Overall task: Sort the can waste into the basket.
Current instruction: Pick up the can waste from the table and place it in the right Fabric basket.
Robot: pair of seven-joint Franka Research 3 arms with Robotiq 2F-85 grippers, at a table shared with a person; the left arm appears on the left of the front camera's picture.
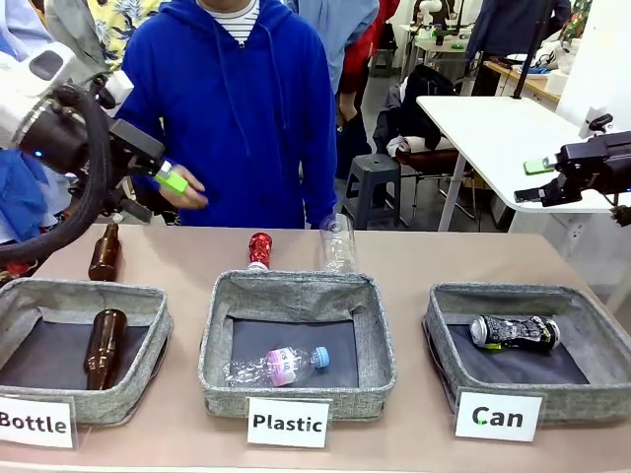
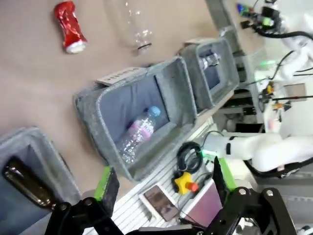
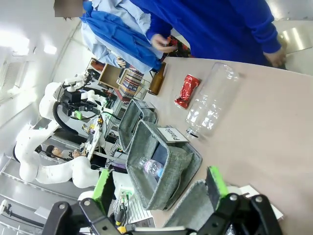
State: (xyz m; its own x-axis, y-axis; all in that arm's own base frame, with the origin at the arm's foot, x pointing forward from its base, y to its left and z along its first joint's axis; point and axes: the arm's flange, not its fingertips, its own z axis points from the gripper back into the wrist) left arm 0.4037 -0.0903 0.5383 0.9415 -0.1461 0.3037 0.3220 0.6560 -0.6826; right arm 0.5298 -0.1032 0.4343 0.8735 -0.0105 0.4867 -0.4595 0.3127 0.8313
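A crushed red can (image 1: pixel 259 250) lies on the table behind the middle basket; it also shows as the red can (image 2: pixel 69 26) and the red can (image 3: pixel 187 90). A black-and-silver can (image 1: pixel 514 332) lies inside the grey basket (image 1: pixel 601 340) labelled "Can" at the right, seen small as the can (image 2: pixel 209 60) in that basket (image 2: pixel 225 73). My left gripper (image 1: pixel 156 192) hangs open, high at the left, close to the person's hand (image 1: pixel 185 191). Above the far right, my right gripper (image 1: pixel 530 182) is open and empty. Nothing sits between the jaws of the left gripper (image 2: pixel 164 183) or the right gripper (image 3: pixel 159 188).
The "Plastic" basket (image 1: pixel 296 294) holds a clear bottle (image 1: pixel 281 365). Behind it lies another clear bottle (image 1: pixel 337 241). The "Bottle" basket (image 1: pixel 148 305) holds a brown bottle (image 1: pixel 104 347), and a second brown bottle (image 1: pixel 105 252) lies behind it. A person in a blue hoodie (image 1: pixel 237 118) faces the table.
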